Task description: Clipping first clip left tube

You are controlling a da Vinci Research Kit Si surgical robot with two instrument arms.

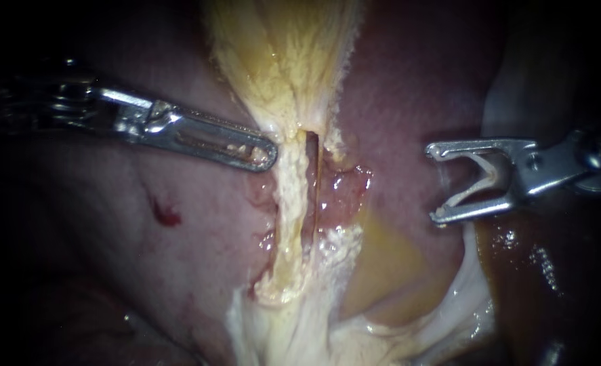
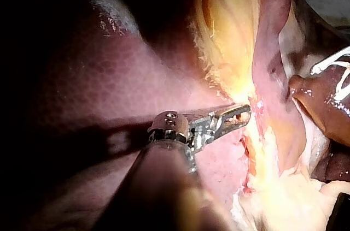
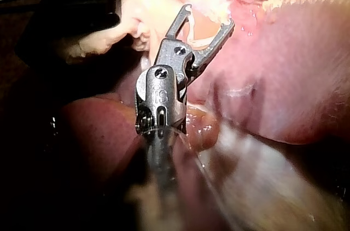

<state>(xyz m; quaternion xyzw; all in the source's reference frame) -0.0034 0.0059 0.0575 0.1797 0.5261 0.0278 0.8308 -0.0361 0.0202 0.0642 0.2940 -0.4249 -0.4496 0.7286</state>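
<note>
**Endoscope view.** The liver (image 1: pixel 192 264) is seen across the field, with the yellow gallbladder (image 1: pixel 286 54) at 12 o'clock. The left tube (image 1: pixel 288 203), a pale strand, is laid at the centre, its long axis set from 12 to 6 o'clock. It is parted by a narrow slit from the pinker right tube (image 1: pixel 341 193) on its 3 o'clock side.

The left instrument (image 1: pixel 267 156) is seen entering from 9 o'clock. Its jaws are closed on tissue, and the tip is placed just beside the tube's upper end. The right instrument (image 1: pixel 438 184) is seen entering from 3 o'clock, well apart from the left tube. Its jaws are spread wide, and an open clip (image 1: pixel 491 176) is seated between them, touched by both.

The clip's mouth is turned to 9 o'clock, where the left tube lies, so the tube's axis would be met squarely. The left instrument is judged nearer, but the clip is carried by the right.
</note>
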